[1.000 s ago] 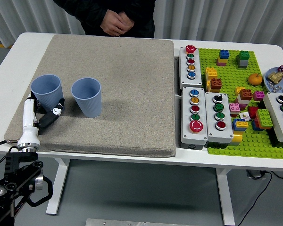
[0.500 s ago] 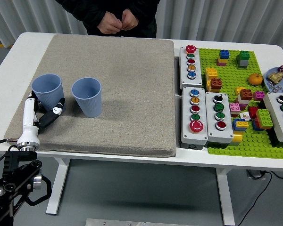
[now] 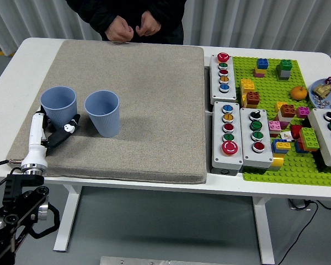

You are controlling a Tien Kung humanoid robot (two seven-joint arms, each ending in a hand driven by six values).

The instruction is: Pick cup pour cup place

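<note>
The left blue cup (image 3: pixel 58 106) stands on the grey mat (image 3: pixel 149 105) near its left edge, and over the past second it has slid a little to the right, towards the second blue cup (image 3: pixel 102 113), which has barely moved. The left hand (image 3: pixel 51 132), nearest the table's front edge, has moved with the left cup; it sits at the cup's base with a white finger on one side and a dark fingertip on the other, though whether they press the wall I cannot tell. That suggests the pick is under way, lift and pour not yet done. Counted: two cups, one mat, four grey button boxes (image 3: pixel 227 136) and one green baseplate (image 3: pixel 298 165) to the right. Farthest off, a person's hands (image 3: pixel 131 27) fidget at the table's back edge.
</note>
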